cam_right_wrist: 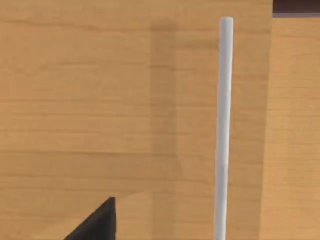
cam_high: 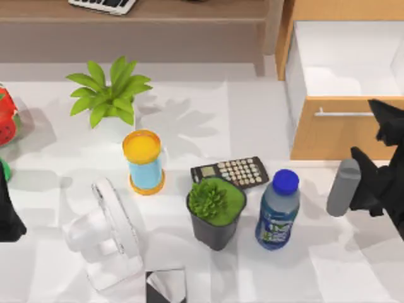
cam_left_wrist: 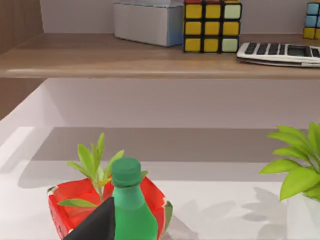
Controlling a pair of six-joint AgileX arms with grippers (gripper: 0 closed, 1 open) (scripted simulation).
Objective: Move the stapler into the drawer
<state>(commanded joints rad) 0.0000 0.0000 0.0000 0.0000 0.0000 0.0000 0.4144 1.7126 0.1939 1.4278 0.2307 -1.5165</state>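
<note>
A: Since the stapler [cam_high: 344, 187] lies on the surface before the open drawer [cam_high: 328, 136], where is the hold?

B: No stapler lies there; the right gripper is by the drawer's thin, smooth metal bar handle. Right gripper [cam_high: 384, 123] faces the drawer front; its state cannot be told. Left arm [cam_high: 7, 218] is parked.

I see a drawer [cam_high: 328, 136] front of matt, light orange-brown grained wood, its bar handle [cam_right_wrist: 222, 130] smooth satin silver metal, its inside plain white, a darker matt wooden shelf [cam_left_wrist: 125, 57], and a smooth white tabletop [cam_high: 265, 120].
</note>
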